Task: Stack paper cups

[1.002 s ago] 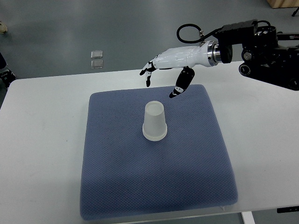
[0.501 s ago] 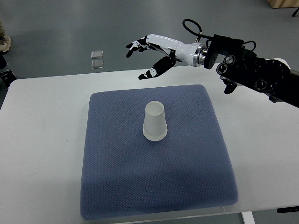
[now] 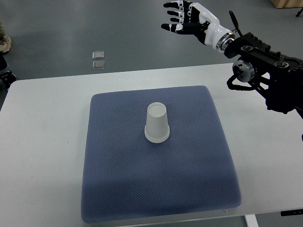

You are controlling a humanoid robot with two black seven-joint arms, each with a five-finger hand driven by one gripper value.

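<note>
A white paper cup stack point(image 3: 156, 123) stands upside down near the middle of the blue-grey mat point(image 3: 123, 179). My right hand point(image 3: 183, 18) is raised high beyond the table's far edge, well away from the cup, with fingers spread and nothing in them. Its black arm point(image 3: 265, 71) comes in from the right edge. The left arm does not show.
The mat lies on a white table point(image 3: 42, 142). Two small clear squares point(image 3: 98, 59) lie on the grey floor beyond the far edge. A dark object point(image 3: 4, 75) sits at the left edge by the table corner.
My right hand has lifted away from above the cup, swinging up and back toward the far right, with the palm turning over. The cup has not moved.
</note>
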